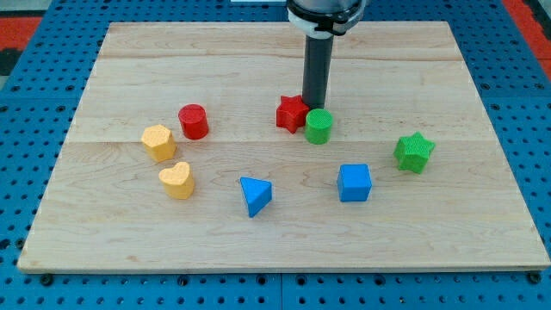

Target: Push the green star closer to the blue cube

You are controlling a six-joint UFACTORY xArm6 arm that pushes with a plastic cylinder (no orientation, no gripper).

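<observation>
You had my tip (313, 106) touching the red star (291, 113), well apart from the green star (414, 151); no fingers existed.

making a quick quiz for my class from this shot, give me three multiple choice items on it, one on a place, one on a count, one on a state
1. Where does the green star-shaped block lie relative to the blue cube block?
A. toward the view's upper right of it
B. toward the view's lower left of it
C. stacked on it

2. How many red blocks lie on the wooden board?
A. one
B. two
C. four

3. What is my tip doing?
A. pressing the green star
B. standing by the red star-shaped block and green cylinder block
C. out of view

Answers: 1 A, the star lies right of and above the cube, apart from it. 2 B, the red star and the red cylinder block. 3 B, the rod comes down right behind those two, far from the green star.
</observation>
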